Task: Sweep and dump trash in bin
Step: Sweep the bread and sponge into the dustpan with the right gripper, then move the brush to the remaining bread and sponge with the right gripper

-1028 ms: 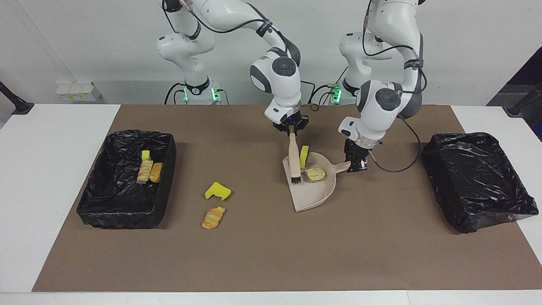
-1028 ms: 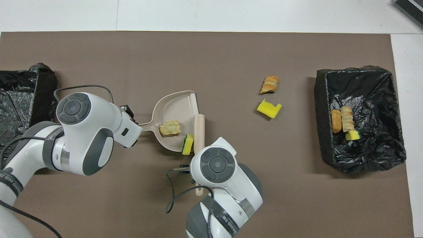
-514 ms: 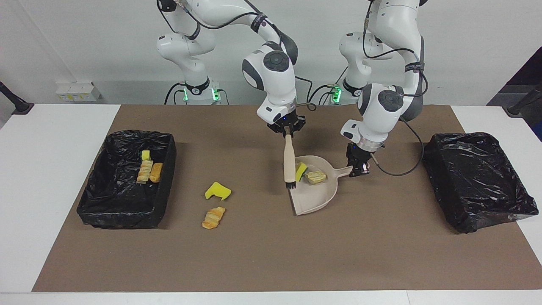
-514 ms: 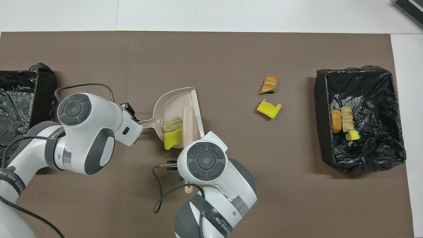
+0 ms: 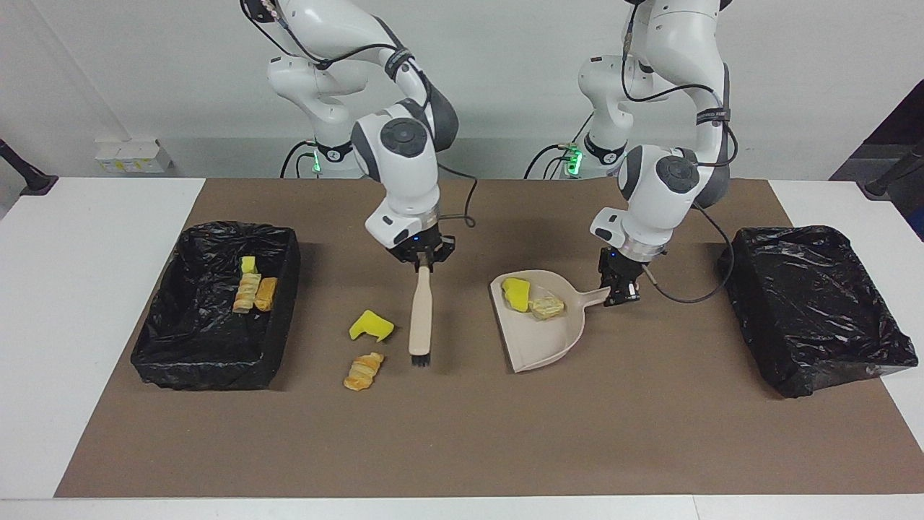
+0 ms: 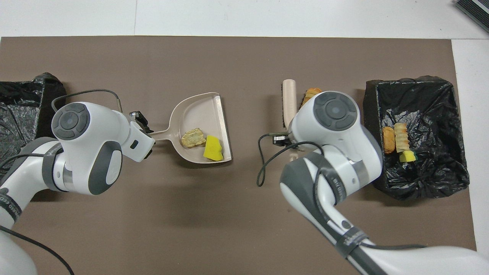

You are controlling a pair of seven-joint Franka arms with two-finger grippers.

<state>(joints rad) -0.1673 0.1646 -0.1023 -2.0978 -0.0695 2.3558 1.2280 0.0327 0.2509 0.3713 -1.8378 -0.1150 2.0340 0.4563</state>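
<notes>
Swung away from the dustpan since a second ago, the right gripper (image 5: 422, 261) now hangs clamped on a beige wooden-handled brush (image 5: 420, 319) beside two loose scraps on the brown mat: a yellow sponge piece (image 5: 371, 326) and a tan bread lump (image 5: 363, 371). Three more scraps lie in the black-lined bin (image 5: 189, 355) at the right arm's end. Mid-table, the beige plastic dustpan (image 5: 546, 339) holds a yellow sponge scrap (image 5: 516, 293) and a bread scrap (image 5: 546, 308), its handle gripped by the left gripper (image 5: 619, 289). Another black-lined bin (image 5: 812, 310) sits at the left arm's end.

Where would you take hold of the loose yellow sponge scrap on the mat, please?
Grip the yellow scrap across its thicker end, coming straight down from above: it lies flat on the brown mat, with the brush and the bread lump close beside it.
</notes>
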